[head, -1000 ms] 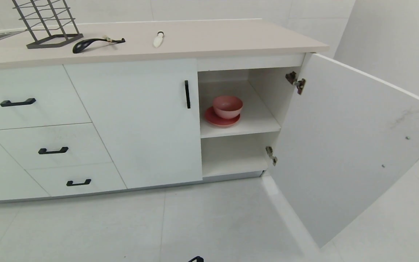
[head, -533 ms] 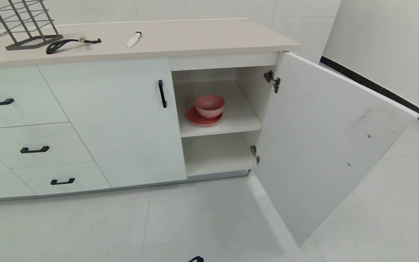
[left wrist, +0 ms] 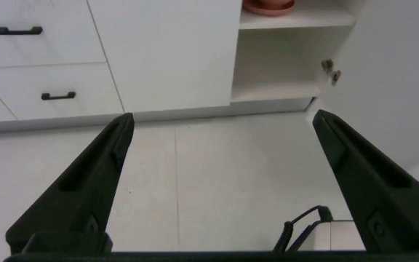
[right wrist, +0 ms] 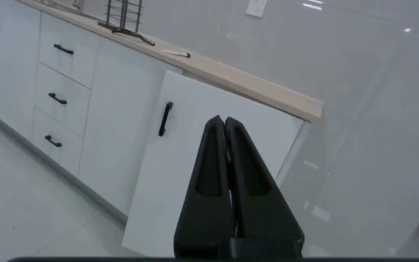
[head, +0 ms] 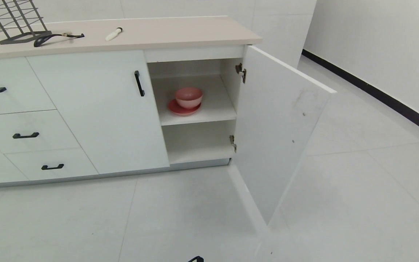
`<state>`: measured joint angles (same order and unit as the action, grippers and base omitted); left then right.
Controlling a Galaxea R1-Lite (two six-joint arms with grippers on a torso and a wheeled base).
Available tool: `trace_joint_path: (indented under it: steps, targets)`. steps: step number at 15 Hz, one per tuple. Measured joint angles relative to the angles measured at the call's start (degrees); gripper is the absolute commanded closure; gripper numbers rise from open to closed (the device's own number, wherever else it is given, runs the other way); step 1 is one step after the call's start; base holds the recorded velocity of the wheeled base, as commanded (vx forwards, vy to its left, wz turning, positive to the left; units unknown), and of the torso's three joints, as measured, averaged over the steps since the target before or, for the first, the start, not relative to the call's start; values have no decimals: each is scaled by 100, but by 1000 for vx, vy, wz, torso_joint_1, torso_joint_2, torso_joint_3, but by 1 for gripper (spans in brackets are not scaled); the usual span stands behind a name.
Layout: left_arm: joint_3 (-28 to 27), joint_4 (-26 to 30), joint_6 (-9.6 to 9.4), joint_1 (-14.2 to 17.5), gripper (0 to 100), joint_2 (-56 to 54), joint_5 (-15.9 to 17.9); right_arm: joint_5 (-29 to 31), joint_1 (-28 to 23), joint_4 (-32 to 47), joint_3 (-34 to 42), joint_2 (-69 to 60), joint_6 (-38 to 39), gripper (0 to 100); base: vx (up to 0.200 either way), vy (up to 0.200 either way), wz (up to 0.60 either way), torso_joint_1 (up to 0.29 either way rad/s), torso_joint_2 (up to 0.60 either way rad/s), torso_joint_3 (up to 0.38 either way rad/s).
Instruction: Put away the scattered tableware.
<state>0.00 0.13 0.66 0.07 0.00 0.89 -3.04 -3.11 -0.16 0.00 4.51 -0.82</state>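
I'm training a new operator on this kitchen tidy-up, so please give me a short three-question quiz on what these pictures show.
1. True or false: the pink round bowl sits on the pink flat plate on the upper shelf of the open white cabinet.
2. Which of these lies on the beige countertop? A) a black ladle B) a glass cup C) a steel fork
3. Fill in: the left hand is open; the right hand is ___.
Key: 1 true; 2 A; 3 closing.
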Motion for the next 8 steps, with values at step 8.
trace_joint_path:
  steps: [8]
  targets:
    - [0, -13, 5, -2, 0, 0, -2, -95, -41, -1018, -30, 23, -18, 100, 0, -25, 0, 0, 1, 0]
